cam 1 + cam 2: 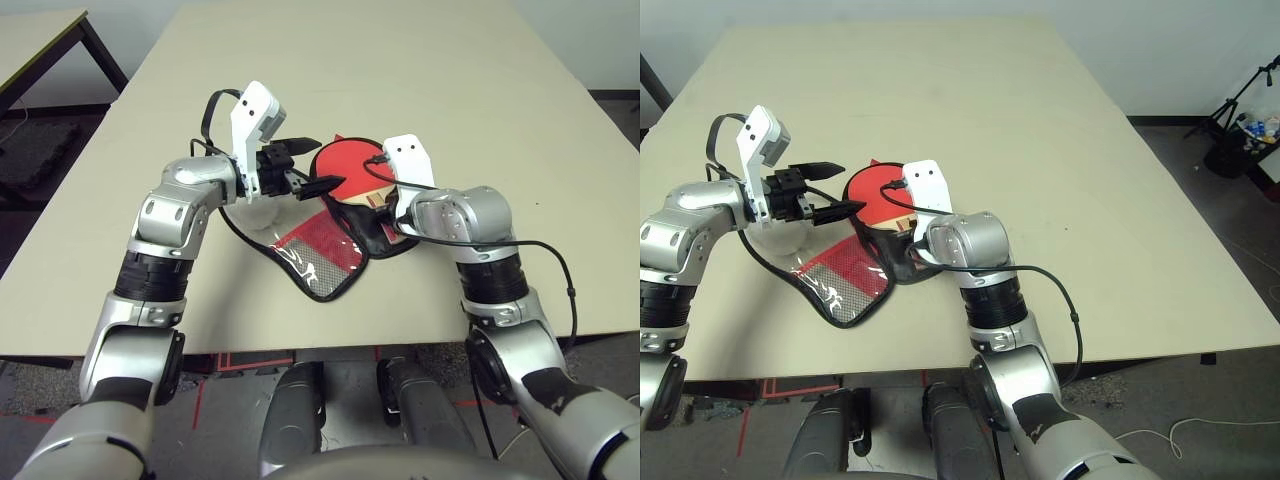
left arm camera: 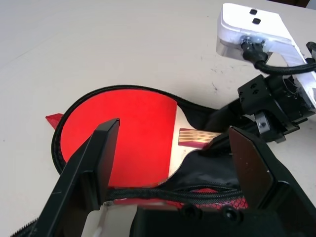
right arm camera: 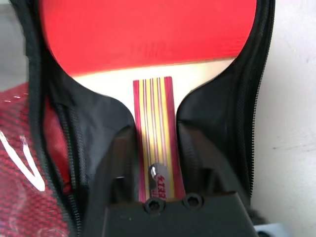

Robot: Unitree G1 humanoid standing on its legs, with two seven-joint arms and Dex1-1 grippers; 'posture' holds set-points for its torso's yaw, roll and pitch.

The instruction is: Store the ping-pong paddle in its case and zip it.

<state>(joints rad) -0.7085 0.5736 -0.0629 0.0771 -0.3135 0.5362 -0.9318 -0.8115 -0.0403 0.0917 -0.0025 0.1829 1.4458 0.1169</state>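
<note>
Your table (image 1: 420,90) beyond the case (image 1: 330,262) lies bare. Near side is crowded: the right gripper (image 3: 157,148) straddles the paddle (image 2: 123,133) handle, the left gripper (image 1: 318,165) hovers over the head.

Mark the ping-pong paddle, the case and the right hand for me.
ping-pong paddle (image 2: 123,131): left wrist view, on the red rubber face.
case (image 1: 322,262): left eye view, on the opened flap with the clear panel.
right hand (image 3: 157,148): right wrist view, between its fingertips, astride the paddle handle.

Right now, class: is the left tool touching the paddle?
Apart. In the left wrist view, the left tool hovers open above the paddle, fingers clear.
</note>
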